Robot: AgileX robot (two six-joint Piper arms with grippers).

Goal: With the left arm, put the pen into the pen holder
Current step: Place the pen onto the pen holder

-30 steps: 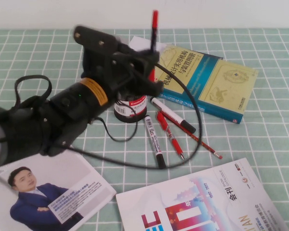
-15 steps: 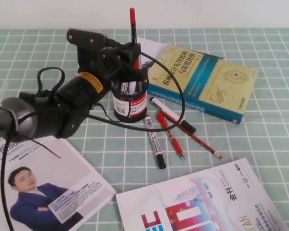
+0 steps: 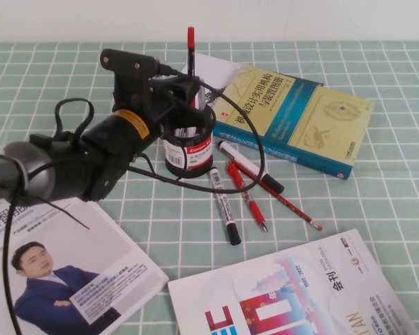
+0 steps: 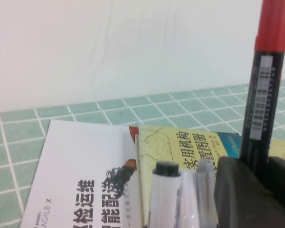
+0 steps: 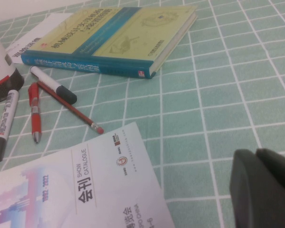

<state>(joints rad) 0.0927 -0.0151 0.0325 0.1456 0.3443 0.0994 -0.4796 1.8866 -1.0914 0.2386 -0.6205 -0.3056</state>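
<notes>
Black mesh marks the pen holder (image 3: 189, 148) in the high view, standing on the green-checked tabletop (image 3: 377, 188) with the left pincer (image 3: 185, 94) just above its rim, clamped on the pen (image 3: 190, 59). The pen stands upright, red cap up, its lower end dipping into the cup. Compared with half a second ago, the pen sits lower and the arm has dropped slightly. A grey-and-black marker (image 3: 224, 204), a red pen (image 3: 246, 195) and a teal book (image 3: 297, 115) lie nearby.

From the left wrist, the pen (image 4: 263, 90) rises between the dark fingers (image 4: 237, 190), above markers (image 4: 164, 194) already in the cup. Best to keep it vertical, lower it further, then release.

From the right wrist, the right pincer (image 5: 263, 183) hangs low over the tabletop, well clear; it is shut, holding nothing.
</notes>
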